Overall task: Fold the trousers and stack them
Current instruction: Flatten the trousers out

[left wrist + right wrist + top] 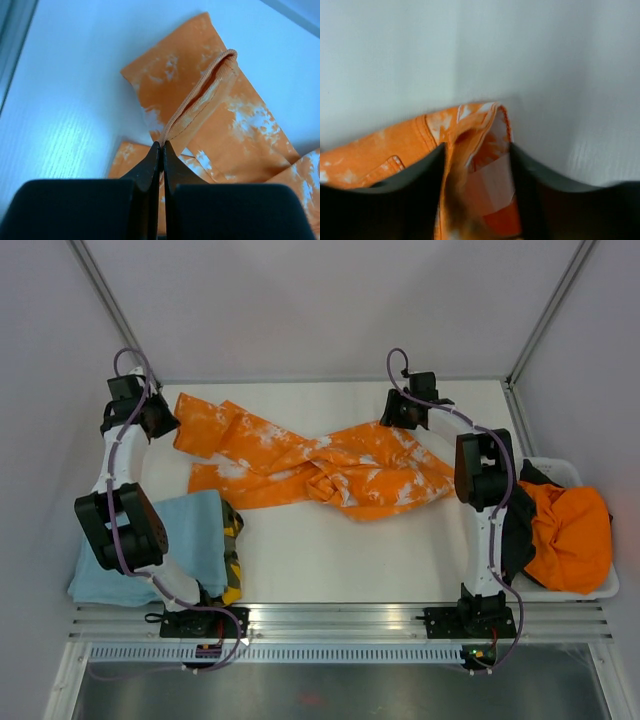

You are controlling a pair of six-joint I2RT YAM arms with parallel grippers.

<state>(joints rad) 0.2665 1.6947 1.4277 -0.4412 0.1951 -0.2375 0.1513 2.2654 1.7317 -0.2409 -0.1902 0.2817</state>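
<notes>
Left fingers [148,172] pinching trousers [240,130] hem, contact hidden

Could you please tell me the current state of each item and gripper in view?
trousers, unfolded and twisted across the table
left gripper, shut on a trouser-leg hem
right gripper, open, waistband edge between its jaws
light blue cloth, folded flat
plain orange garment, crumpled in the white bin

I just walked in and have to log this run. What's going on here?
Two arms are working on the trousers, which lie twisted and unfolded. The left gripper is shut on a leg hem at the far left. The right gripper straddles the waistband end, jaws apart, not yet gripping.
</notes>
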